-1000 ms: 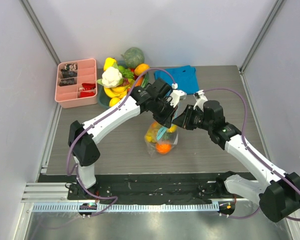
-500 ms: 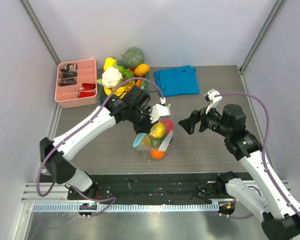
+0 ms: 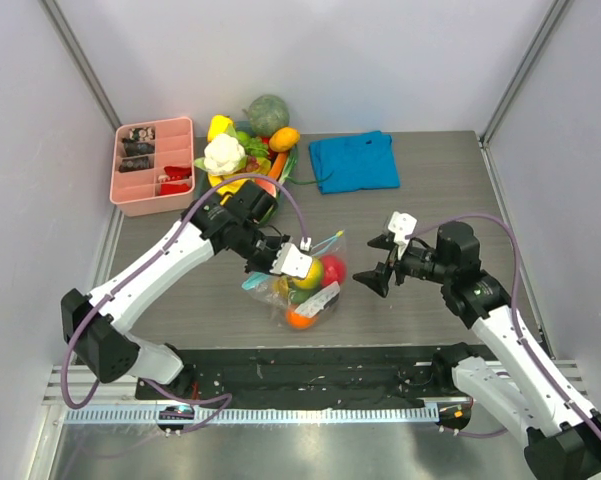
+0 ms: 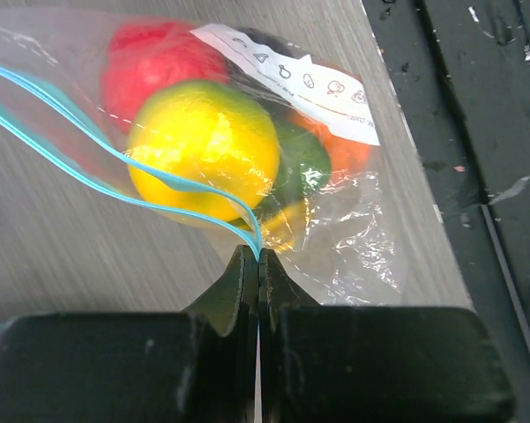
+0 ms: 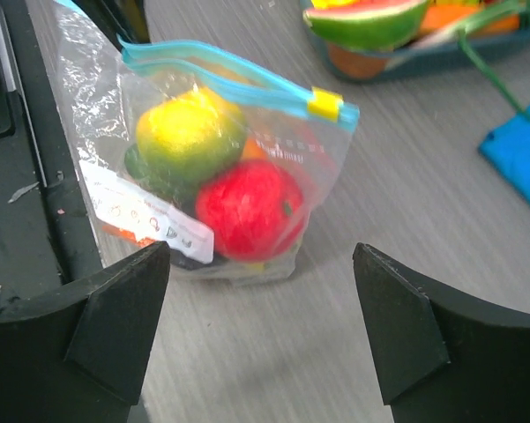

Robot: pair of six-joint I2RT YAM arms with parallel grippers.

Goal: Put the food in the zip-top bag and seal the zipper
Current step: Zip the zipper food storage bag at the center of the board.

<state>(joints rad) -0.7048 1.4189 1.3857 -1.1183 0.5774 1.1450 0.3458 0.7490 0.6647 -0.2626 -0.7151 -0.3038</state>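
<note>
The zip-top bag (image 3: 302, 285) sits just below the centre of the top view, its bottom on the table (image 3: 430, 200) and its mouth edge tipped up toward the upper left. Through the clear plastic I see a yellow-green lemon (image 4: 203, 150), a red apple (image 5: 251, 207) beside it and an orange (image 3: 298, 320) at the bottom, partly behind a white label (image 5: 145, 211). The zipper (image 5: 238, 75) runs along the top edge with a small yellow tab (image 5: 326, 104) near one end. In the left wrist view its two teal strips part from each other as they run away from the jaws.

My left jaws are pressed together partway along that zipper, pinching the strip between the bag's corners. My right jaws are spread wide, just right of the bag and facing it, not touching; from that wrist the bag shows between the two fingers, beyond their tips.

Farther out, at the upper middle of the top view, lies a folded blue cloth (image 3: 355, 160). Left of it is a heap of toy produce with a white cauliflower (image 3: 222, 153) and a watermelon slice (image 5: 366, 19), then a pink divided tray (image 3: 152, 165).
</note>
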